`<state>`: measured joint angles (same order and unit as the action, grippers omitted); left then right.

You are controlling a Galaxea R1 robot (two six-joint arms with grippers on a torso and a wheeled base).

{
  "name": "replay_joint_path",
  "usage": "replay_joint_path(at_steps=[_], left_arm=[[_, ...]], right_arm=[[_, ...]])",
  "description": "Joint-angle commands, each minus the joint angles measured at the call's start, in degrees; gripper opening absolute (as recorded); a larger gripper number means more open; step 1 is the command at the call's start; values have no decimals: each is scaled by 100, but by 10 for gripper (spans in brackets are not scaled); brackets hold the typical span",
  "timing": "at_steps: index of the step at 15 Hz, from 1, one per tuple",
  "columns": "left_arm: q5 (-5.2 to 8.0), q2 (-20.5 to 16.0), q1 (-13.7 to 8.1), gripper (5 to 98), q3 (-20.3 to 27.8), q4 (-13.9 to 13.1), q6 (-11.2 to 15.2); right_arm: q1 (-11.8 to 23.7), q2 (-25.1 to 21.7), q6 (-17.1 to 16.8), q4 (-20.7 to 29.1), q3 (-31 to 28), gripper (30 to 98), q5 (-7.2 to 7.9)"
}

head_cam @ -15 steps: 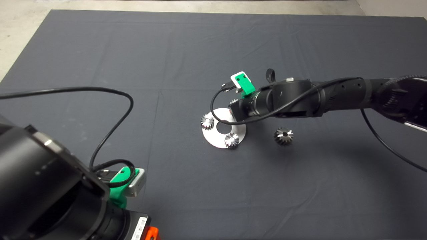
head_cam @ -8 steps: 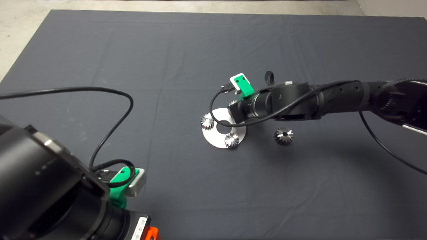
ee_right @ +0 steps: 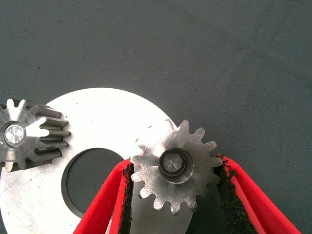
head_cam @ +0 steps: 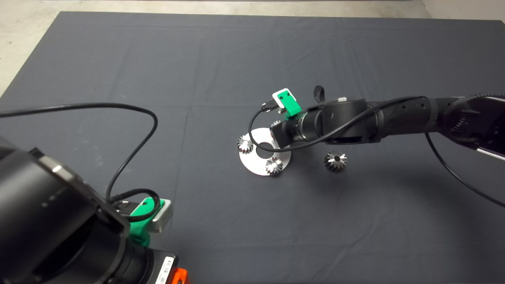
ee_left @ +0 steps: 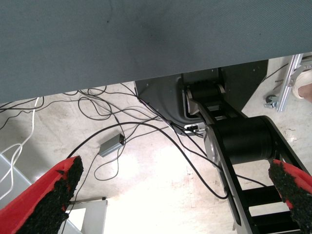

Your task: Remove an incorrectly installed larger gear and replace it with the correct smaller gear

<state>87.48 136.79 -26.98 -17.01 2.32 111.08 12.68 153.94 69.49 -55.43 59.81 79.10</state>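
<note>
The larger gear lay alone on the dark mat, right of the steel disc. The right gripper held the smaller gear at the disc's edge. Two more small gears sat there: four in all. The left gripper, wide apart, waited over bare floor with cables.
</note>
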Motion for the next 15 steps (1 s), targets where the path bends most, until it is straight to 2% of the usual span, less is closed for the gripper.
replay_joint_path(at_steps=[1,15], left_arm=[[331,2,-45,982,94,-117,-7],[322,2,-45,982,94,-126,2]], right_arm=[[130,-17,36,41,-111,405,-27],[95,9,39,50,-102,405,-53]])
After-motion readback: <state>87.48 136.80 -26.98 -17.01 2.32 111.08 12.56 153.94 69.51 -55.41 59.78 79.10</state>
